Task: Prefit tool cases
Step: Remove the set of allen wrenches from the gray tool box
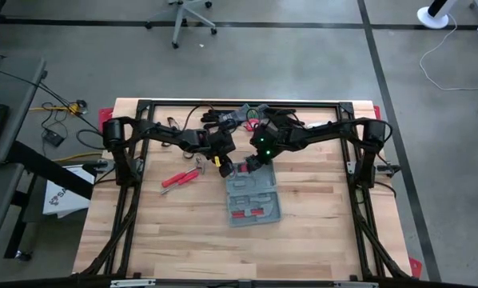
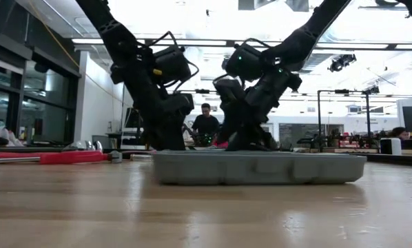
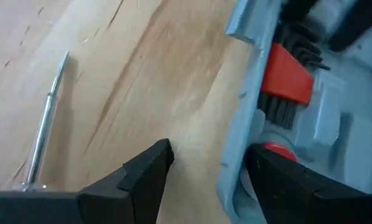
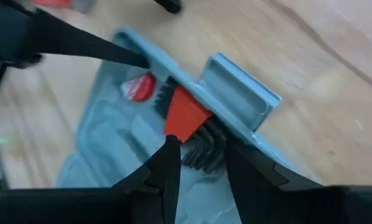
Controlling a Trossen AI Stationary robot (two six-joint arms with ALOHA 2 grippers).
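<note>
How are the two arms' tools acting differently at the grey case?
The left tool stands part open, its fingers astride the grey case's wall. The right tool is part open over the red holder of dark keys inside the case. Both work at the same end of the case, close together.

One flat grey-blue plastic tool case is seen on the wooden table. Two red-handled loose tools are counted beside it.

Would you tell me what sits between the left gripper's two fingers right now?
The rim wall of the tool case runs up between the open fingers of the left gripper, beside bare wood; the left wrist view shows it.
</note>
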